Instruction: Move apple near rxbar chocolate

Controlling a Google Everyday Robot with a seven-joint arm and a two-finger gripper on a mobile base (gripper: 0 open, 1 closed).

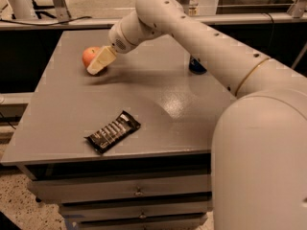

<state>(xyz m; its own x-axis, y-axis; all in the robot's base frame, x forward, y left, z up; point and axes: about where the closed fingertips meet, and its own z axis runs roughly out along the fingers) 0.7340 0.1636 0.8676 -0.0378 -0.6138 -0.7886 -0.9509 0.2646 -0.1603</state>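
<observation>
The orange-red apple [88,55] sits at the far left of the grey table [62,109]. My gripper [94,69] reaches in from the right and is right at the apple, covering its right and front side. I cannot see whether it touches the apple. The rxbar chocolate [113,131], a flat black bar with pale lettering, lies near the table's front edge, well in front of the apple and slightly right of it.
A blue soda can [196,67] stands at the far right of the table, mostly hidden behind my arm. My arm [206,37] spans the table's right half. Drawers sit below the front edge. A pale metal rail runs behind the table.
</observation>
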